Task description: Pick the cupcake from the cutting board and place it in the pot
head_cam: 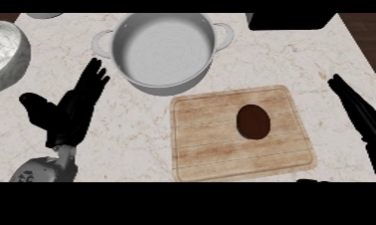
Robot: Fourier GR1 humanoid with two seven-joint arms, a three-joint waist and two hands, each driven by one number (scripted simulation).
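1 dark brown oval cupcake (253,121) on cutting board (241,133), pot (163,52) beside, left hand (73,107) and right hand (357,107) fingers straight

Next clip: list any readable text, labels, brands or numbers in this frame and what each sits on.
None readable.
Cutting board, cupcake and pot: no text or marks.
Left forearm: dark markings on the grey shell, too blurred to read.
Left hand and right hand: plain black, no lettering.
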